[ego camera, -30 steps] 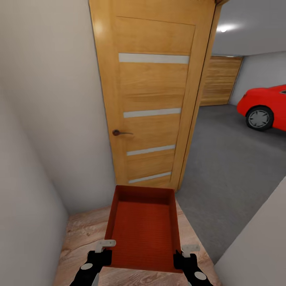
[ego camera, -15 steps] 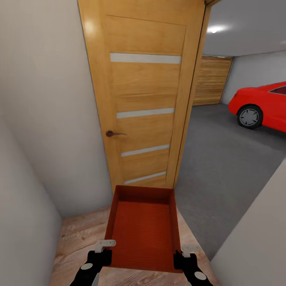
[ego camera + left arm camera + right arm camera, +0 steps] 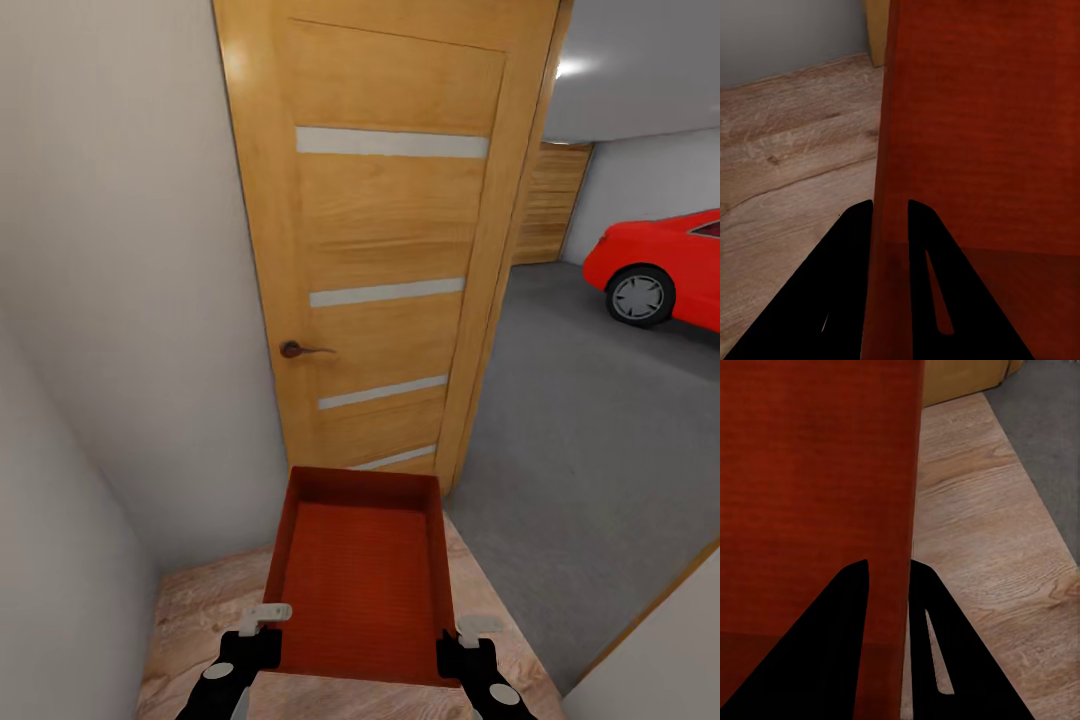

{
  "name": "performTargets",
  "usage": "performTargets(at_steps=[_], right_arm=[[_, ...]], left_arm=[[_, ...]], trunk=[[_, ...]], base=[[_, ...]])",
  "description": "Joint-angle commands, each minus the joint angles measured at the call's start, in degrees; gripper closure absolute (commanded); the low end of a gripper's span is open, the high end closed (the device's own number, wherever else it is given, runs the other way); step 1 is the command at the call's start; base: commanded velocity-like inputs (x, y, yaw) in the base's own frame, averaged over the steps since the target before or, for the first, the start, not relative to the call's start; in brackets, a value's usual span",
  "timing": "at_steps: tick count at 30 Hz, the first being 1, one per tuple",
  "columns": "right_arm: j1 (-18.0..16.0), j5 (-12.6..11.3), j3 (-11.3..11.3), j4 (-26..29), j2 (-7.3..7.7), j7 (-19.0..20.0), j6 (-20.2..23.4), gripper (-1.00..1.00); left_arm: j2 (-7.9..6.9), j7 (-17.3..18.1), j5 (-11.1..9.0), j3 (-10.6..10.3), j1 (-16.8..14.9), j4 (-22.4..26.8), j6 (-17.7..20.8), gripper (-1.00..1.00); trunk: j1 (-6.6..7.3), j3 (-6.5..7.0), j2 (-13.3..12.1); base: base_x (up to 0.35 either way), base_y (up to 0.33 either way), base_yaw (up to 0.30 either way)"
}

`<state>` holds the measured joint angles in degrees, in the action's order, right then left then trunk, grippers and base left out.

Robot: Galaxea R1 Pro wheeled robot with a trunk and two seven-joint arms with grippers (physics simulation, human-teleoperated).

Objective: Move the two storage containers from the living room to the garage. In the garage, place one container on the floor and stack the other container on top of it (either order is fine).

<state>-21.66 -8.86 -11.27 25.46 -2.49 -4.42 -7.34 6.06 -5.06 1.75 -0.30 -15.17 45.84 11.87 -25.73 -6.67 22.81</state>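
One rust-red open-top storage container (image 3: pixel 362 575) hangs level in front of me, held by both arms at its near corners. My left gripper (image 3: pixel 262 625) is shut on the container's left wall (image 3: pixel 982 127), the black fingers (image 3: pixel 859 247) either side of it. On the other side my right gripper (image 3: pixel 470 635) is shut on the right wall (image 3: pixel 817 472), with one finger (image 3: pixel 926 615) on the outside. Below the container lies light wood-plank flooring (image 3: pixel 200 620). The garage's dark grey floor (image 3: pixel 590 450) begins just past the threshold to the right.
An open wooden door (image 3: pixel 385 250) with a dark handle (image 3: pixel 300 349) stands straight ahead, close to the container's far end. White walls close in on the left and at the lower right. A red car (image 3: pixel 660 270) is parked deep in the garage on the right.
The whole view has shifted: it swung one way, then back, and the door now looms a little larger. Both grippers keep the same hold on the container.
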Motion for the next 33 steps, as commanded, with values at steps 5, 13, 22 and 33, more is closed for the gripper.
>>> performTargets(at_steps=[5,13,22,33], right_arm=[[-0.05,-0.28,-0.77,0.12,0.03,-1.09,-0.31,1.0],[-0.05,-0.3,-0.77,0.12,0.03,-1.11,-0.31,1.0],[-0.05,-0.29,-0.77,0.12,0.03,-1.12,-0.31,1.0],[-0.05,-0.36,-0.77,0.12,0.03,-1.06,-0.31,1.0]], left_arm=[[3.37,0.84,-0.6,-1.37,-0.04,-0.07,0.7,1.0],[3.34,0.84,-0.6,-1.37,-0.04,-0.06,0.7,1.0],[3.34,0.84,-0.6,-1.29,-0.04,-0.05,0.7,1.0],[3.34,0.84,-0.6,-1.29,-0.04,-0.06,0.64,1.0]], trunk=[[-0.05,-0.11,0.11],[-0.05,-0.11,0.11],[-0.05,-0.11,0.11],[-0.05,-0.11,0.11]], base=[[0.147,0.221,0.0],[0.011,0.05,0.0],[0.0,0.001,0.0],[0.0,0.0,-0.025]])
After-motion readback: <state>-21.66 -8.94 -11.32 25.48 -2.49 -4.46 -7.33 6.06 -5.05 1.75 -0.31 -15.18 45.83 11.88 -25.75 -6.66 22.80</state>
